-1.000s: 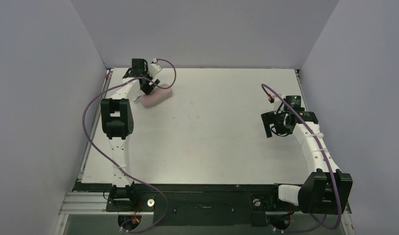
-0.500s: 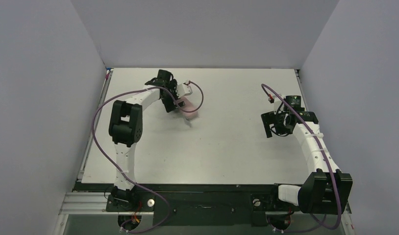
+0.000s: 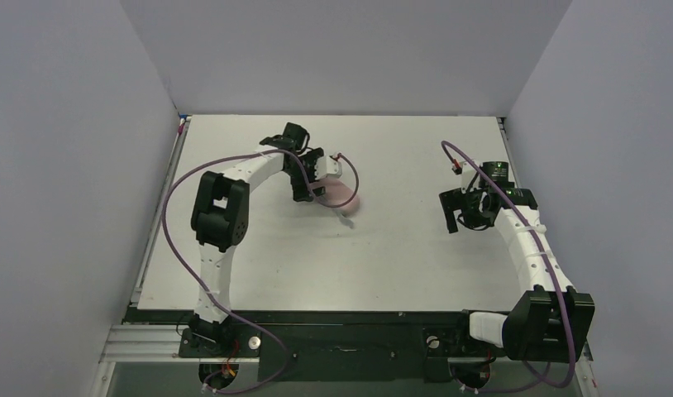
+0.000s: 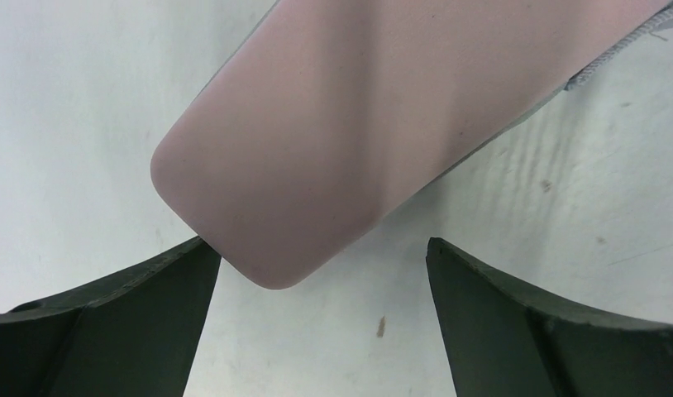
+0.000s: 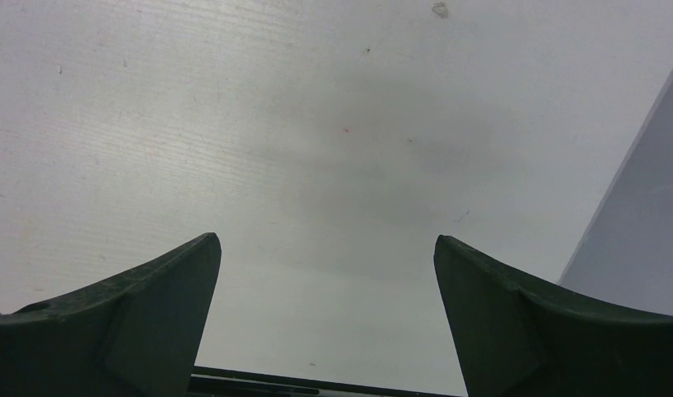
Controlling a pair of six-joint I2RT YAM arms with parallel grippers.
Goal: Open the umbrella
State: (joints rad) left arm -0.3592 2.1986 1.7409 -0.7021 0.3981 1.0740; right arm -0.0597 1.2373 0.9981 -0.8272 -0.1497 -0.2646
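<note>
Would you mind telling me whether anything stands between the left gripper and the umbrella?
Nothing visible does: the rounded end of the pinkish folded umbrella lies between the open fingers of the left gripper, seemingly touching one.

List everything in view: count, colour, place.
umbrella: one, pale pink, folded, mid-table
table: one, white, under everything
walls: three, grey, around the table
cables: two, purple, one along each arm
left gripper: one, black, open, the umbrella's end between its fingers
right gripper: one, black, open, over bare table on the right
</note>
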